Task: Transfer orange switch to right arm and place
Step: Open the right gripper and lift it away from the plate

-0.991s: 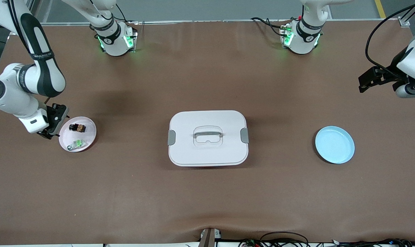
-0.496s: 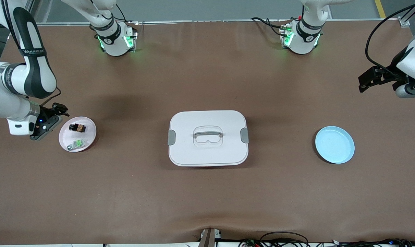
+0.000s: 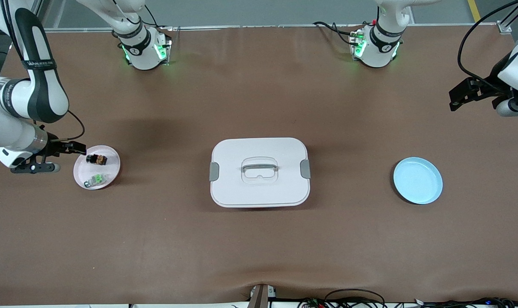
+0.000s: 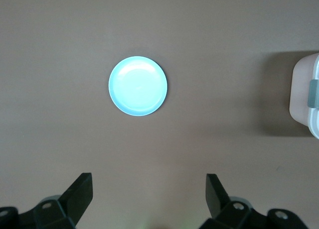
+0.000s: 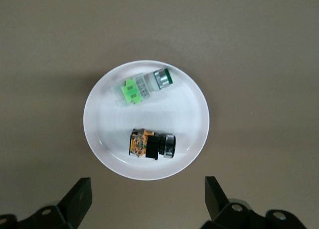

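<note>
The orange switch point(image 3: 96, 159) lies on its side in a small pale plate point(image 3: 113, 169) toward the right arm's end of the table. A grey component with a green top point(image 3: 95, 180) lies beside it on the same plate. My right gripper point(image 3: 72, 148) hovers open and empty over the table just off the plate's rim. In the right wrist view the switch point(image 5: 151, 144), the green component point(image 5: 142, 87) and the plate point(image 5: 99, 124) show past the open right gripper point(image 5: 148, 201). My left gripper point(image 3: 459, 98) waits open and empty in the air at the left arm's end.
A white lidded box point(image 3: 259, 172) with a handle stands mid-table. A light blue plate point(image 3: 417, 180) sits toward the left arm's end. It shows in the left wrist view point(image 4: 138, 85) past the open left gripper point(image 4: 149, 196), with the box's edge point(image 4: 305, 97).
The right arm's wrist has swung round and the gripper has risen a little, now above the table just off the plate's edge. The left gripper has drifted slightly toward its base.
</note>
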{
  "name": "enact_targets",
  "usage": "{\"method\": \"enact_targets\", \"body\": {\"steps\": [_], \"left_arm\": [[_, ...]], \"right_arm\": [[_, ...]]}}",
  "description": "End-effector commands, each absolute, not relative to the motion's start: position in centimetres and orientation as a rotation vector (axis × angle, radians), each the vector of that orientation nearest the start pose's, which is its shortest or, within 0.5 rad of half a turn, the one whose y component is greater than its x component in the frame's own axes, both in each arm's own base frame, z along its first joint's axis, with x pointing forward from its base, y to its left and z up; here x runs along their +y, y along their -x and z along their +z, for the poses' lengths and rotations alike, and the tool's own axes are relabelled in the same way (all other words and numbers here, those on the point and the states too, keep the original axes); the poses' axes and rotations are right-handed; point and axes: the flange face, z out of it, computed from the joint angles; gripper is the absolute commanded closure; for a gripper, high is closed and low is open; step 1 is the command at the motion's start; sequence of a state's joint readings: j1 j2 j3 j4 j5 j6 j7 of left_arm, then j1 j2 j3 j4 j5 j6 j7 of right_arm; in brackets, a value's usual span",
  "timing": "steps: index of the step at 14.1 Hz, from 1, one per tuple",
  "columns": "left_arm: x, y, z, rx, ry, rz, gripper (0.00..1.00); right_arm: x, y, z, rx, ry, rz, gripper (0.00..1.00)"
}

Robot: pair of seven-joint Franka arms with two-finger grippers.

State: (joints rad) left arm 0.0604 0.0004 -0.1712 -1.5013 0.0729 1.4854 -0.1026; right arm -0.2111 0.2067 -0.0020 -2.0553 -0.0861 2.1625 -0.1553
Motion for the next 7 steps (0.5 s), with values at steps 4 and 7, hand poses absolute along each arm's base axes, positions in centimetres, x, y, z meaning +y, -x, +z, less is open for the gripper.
{"method": "enact_targets", "body": {"steps": [4,7], "left_arm": [[-5.0,-53.2,66.0,0.018,3.071,0.023,0.0],[-5.0,-52.9,66.3,0.015,3.07,0.03,0.0]], "right_arm": [[-9.8,-58.5,39.2,0.181,3.183,0.172,0.0],[-7.5,-59.2,43.8,0.15,3.192,0.16,0.0]]}}
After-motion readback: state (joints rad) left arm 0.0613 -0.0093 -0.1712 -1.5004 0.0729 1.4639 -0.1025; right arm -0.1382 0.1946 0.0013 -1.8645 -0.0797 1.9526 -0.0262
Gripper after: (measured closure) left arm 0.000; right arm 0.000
